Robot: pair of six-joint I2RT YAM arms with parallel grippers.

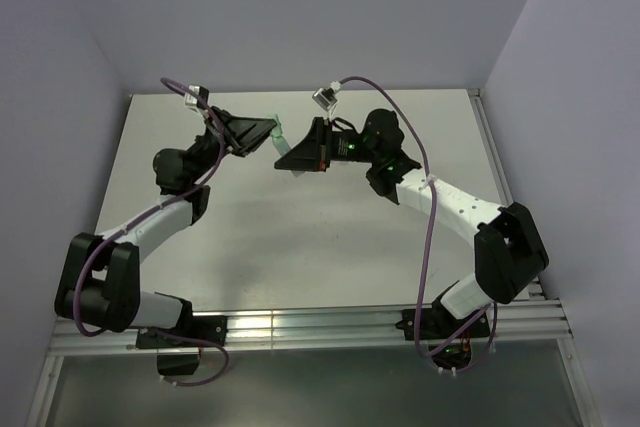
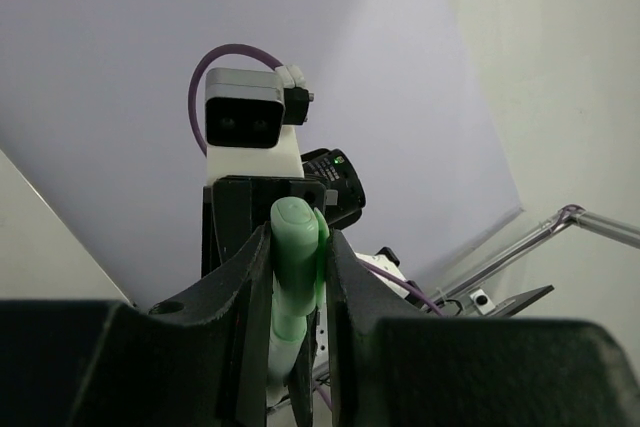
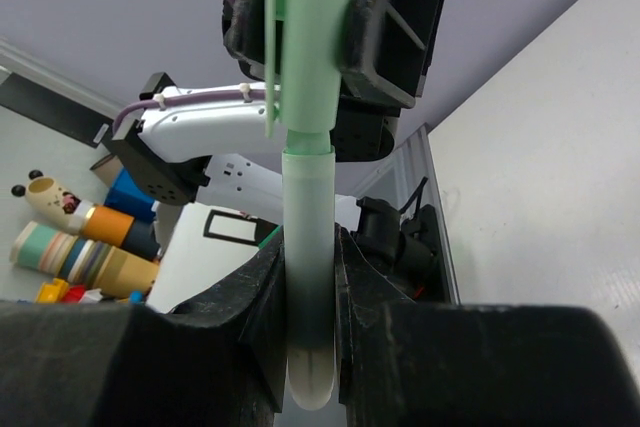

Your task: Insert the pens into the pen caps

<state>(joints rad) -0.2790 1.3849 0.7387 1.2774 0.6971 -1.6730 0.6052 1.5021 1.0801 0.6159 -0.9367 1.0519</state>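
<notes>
1. In the upper middle of the top view, above the table (image 1: 300, 247), your two arms meet tip to tip. The left arm (image 1: 160, 217) comes in from the lower left and the right arm (image 1: 460, 207) from the lower right.
2. Your left gripper (image 2: 297, 247) is closed to a narrow slot. Its fingers press both sides of the green cap and hold nothing else.
3. Your right gripper (image 3: 308, 252) is closed just as narrowly, clamped on the barrel of the green pen near its tail.
4. In the right wrist view the pen (image 3: 306, 227) runs straight up from bottom centre. Its rounded tail pokes out below the fingers, toward the lens, and its front end enters the cap.
5. The cap (image 3: 312, 47) sits at top centre of that view, clip on its left side and mouth facing down onto the pen.
6. Cap and pen meet at a slight angle, but neither arm has to reach. By my reading, the next move is a straight push along the pen's long axis.
7. You cannot tell from these views whether the cap is fully seated. A step shows where barrel meets cap.
8. Watch for the barrel sliding back through the right fingers as you press.
9. No other pens or caps show.
</notes>
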